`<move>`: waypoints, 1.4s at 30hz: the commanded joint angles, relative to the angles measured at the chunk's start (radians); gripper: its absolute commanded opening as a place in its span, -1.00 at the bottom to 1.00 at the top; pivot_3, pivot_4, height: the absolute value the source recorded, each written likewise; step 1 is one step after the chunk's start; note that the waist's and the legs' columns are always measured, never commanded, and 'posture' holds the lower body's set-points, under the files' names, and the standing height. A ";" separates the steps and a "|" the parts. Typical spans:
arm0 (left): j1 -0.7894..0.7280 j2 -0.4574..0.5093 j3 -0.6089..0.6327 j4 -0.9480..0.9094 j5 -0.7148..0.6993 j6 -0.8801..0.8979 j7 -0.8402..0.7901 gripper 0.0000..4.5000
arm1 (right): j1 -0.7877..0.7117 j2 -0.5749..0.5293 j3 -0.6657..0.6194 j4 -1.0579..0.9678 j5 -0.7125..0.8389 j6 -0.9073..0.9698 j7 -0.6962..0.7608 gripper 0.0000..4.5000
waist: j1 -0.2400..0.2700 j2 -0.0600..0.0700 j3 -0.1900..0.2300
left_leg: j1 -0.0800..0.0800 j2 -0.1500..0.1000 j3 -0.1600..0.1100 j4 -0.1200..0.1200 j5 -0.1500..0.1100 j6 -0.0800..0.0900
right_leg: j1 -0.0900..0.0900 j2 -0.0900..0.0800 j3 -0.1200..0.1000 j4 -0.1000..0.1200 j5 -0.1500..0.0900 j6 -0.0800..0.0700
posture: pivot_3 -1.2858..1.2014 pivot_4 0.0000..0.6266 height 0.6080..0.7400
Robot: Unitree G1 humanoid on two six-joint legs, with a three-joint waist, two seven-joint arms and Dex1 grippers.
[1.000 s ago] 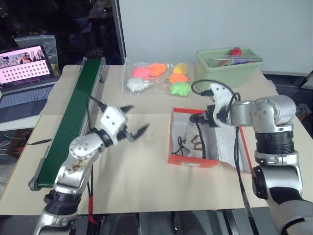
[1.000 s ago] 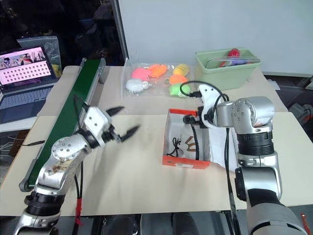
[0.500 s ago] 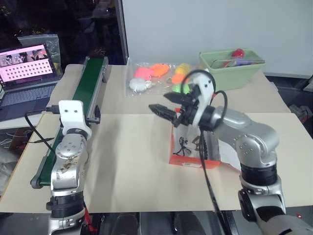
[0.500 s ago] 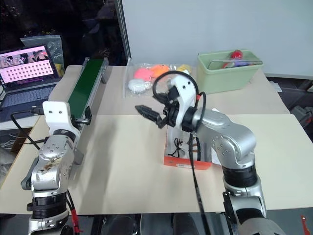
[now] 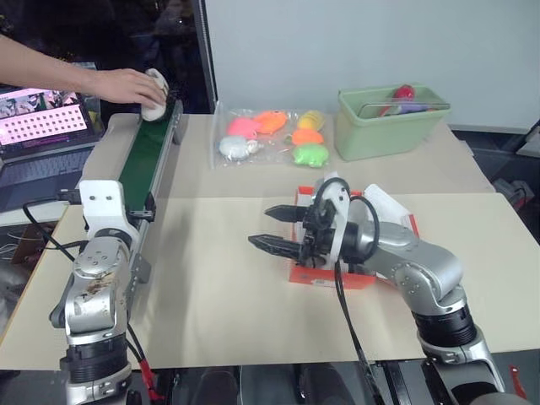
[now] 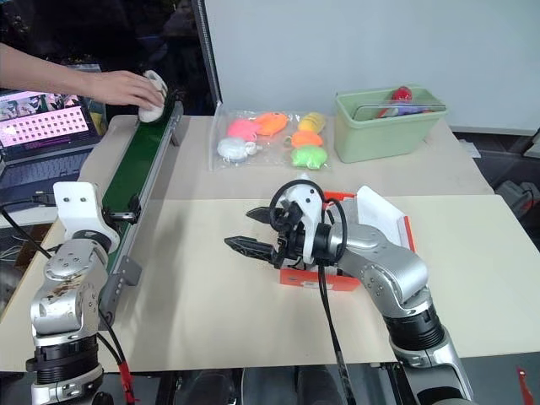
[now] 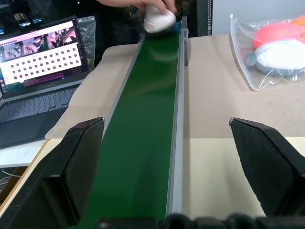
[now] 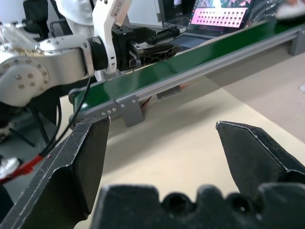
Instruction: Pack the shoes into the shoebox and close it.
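Observation:
A person's hand point(image 5: 126, 84) rests on one white shoe point(image 5: 155, 90) at the far end of the green conveyor belt point(image 5: 143, 156); in the left wrist view the shoe point(image 7: 159, 19) lies far ahead of my fingers. My left gripper point(image 7: 167, 162) stands open at the belt's near end, one finger on each side of it, holding nothing. The red shoebox point(image 5: 337, 279) lies open on the table, with its inside mostly hidden behind my right arm. My right gripper point(image 5: 263, 228) is open and empty just left of the box, pointing left over the bare table.
A clear bag of bright soft toys point(image 5: 270, 135) and a pale green bin point(image 5: 388, 122) stand at the back. A laptop point(image 5: 42, 126) sits left of the belt. The person's arm reaches in from the far left.
My left gripper swung left from over the table to the belt's near end. My right gripper came out of the box and turned left. A person's hand with a shoe appeared on the belt.

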 commanded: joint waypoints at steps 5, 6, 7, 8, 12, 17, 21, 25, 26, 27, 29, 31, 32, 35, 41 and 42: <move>0.038 0.016 -0.001 -0.047 -0.003 0.026 -0.018 1.00 | 0.012 0.019 -0.010 -0.013 -0.021 -0.028 0.003 0.88 | -0.001 0.000 0.000 | 0.000 0.000 0.000 0.000 0.000 0.000 | 0.000 0.000 0.000 0.000 0.000 0.000 | 0.03 -0.52 0.83; 0.043 0.020 -0.002 -0.046 -0.003 0.029 -0.023 1.00 | 0.015 0.021 -0.011 -0.011 -0.026 -0.027 0.000 0.88 | -0.001 0.000 0.000 | 0.000 0.000 0.000 0.000 0.000 0.000 | 0.000 0.000 0.000 0.000 0.000 0.000 | 0.03 -0.52 0.83; 0.045 0.024 -0.001 -0.042 -0.001 0.027 -0.024 1.00 | 0.016 0.029 -0.019 -0.003 -0.021 -0.019 -0.010 0.88 | -0.001 0.000 0.000 | 0.000 0.000 0.000 0.000 0.000 0.000 | 0.000 0.000 0.000 0.000 0.000 0.000 | 0.03 -0.52 0.83; 0.046 0.029 0.003 -0.034 -0.002 0.028 -0.028 1.00 | 0.017 0.037 -0.029 0.006 -0.013 -0.012 -0.017 0.94 | 0.000 0.000 0.000 | 0.000 0.000 0.000 0.000 0.000 0.000 | 0.000 0.000 0.000 0.001 0.000 0.000 | 0.03 -0.52 0.83; 0.047 0.045 0.017 -0.002 -0.006 0.015 -0.045 1.00 | 0.041 0.040 -0.033 0.033 -0.028 -0.027 -0.018 0.94 | 0.000 0.000 0.000 | 0.001 0.000 0.000 0.000 0.000 0.000 | 0.000 0.000 0.000 0.001 0.000 0.000 | 0.03 -0.52 0.83; 0.050 0.054 0.017 0.017 -0.004 0.016 -0.055 1.00 | 0.053 0.029 -0.003 0.052 -0.116 -0.081 -0.039 0.94 | 0.000 0.000 0.000 | 0.000 0.000 0.000 0.000 0.000 0.000 | 0.000 0.000 0.000 0.000 0.000 0.000 | 0.03 -0.52 0.83; 0.058 0.060 0.008 0.022 -0.001 0.028 -0.065 1.00 | 0.049 0.031 0.016 0.075 -0.186 -0.116 -0.052 0.94 | -0.001 0.000 0.000 | 0.001 0.000 0.000 0.000 0.000 0.000 | 0.000 0.000 0.000 0.001 0.000 0.000 | 0.03 -0.52 0.83; 0.057 0.063 0.008 0.028 0.000 0.025 -0.065 1.00 | 0.045 0.047 0.020 0.087 -0.211 -0.126 -0.049 0.94 | -0.001 0.000 0.000 | 0.001 0.000 0.000 0.000 0.000 0.000 | 0.000 0.000 0.000 0.001 0.000 0.000 | 0.03 -0.52 0.83; 0.056 0.063 0.008 0.030 0.000 0.024 -0.065 1.00 | 0.044 0.050 0.021 0.089 -0.215 -0.127 -0.049 0.94 | -0.001 0.000 0.000 | 0.001 0.000 0.000 0.000 0.000 0.000 | 0.000 0.000 0.000 0.001 0.000 0.000 | 0.03 -0.52 0.83; 0.057 0.063 0.008 0.031 0.000 0.023 -0.066 1.00 | 0.044 0.053 0.021 0.089 -0.219 -0.127 -0.049 0.94 | -0.001 0.000 0.000 | 0.001 0.000 0.000 0.000 0.000 0.000 | 0.000 0.000 0.000 0.001 0.000 0.000 | 0.03 -0.52 0.83; 0.056 0.064 0.006 0.033 0.000 0.022 -0.067 1.00 | 0.045 0.060 0.021 0.089 -0.225 -0.127 -0.048 0.94 | 0.000 0.000 0.000 | 0.001 0.000 0.000 0.000 0.000 0.000 | 0.000 0.000 0.000 0.001 0.000 0.000 | 0.03 -0.52 0.83; 0.053 0.064 0.004 0.037 0.000 0.021 -0.068 1.00 | 0.047 0.063 0.020 0.089 -0.229 -0.125 -0.048 0.94 | 0.000 0.000 0.000 | 0.001 0.000 0.000 0.000 0.000 0.000 | 0.000 0.000 0.000 0.001 0.000 0.000 | 0.03 -0.52 0.83; 0.051 0.065 0.003 0.039 0.000 0.021 -0.069 1.00 | 0.047 0.064 0.020 0.089 -0.232 -0.124 -0.048 0.94 | -0.001 0.000 0.000 | 0.001 0.000 0.000 0.000 0.000 0.000 | 0.000 0.000 0.000 0.001 0.000 0.000 | 0.03 -0.52 0.83; 0.032 0.056 0.023 0.044 -0.023 0.048 -0.066 1.00 | 0.050 0.067 0.018 0.086 -0.236 -0.119 -0.050 0.94 | 0.000 0.000 0.000 | 0.001 0.000 0.000 0.000 0.000 0.000 | 0.000 0.000 0.000 0.001 0.000 0.000 | 0.03 -0.52 0.83; -0.057 0.136 0.036 0.019 -0.057 0.182 -0.105 1.00 | 0.057 0.069 0.013 0.078 -0.236 -0.111 -0.056 0.94 | -0.001 0.000 0.000 | 0.001 0.000 0.000 0.000 0.000 0.000 | 0.000 0.000 0.000 0.002 0.000 0.000 | 0.03 -0.52 0.83; -0.075 0.155 0.035 0.019 -0.063 0.210 -0.113 1.00 | 0.058 0.071 0.012 0.078 -0.235 -0.109 -0.058 0.94 | -0.001 0.000 0.000 | 0.001 0.000 0.000 0.000 0.000 0.000 | 0.000 0.000 0.000 0.002 0.000 0.000 | 0.03 -0.52 0.83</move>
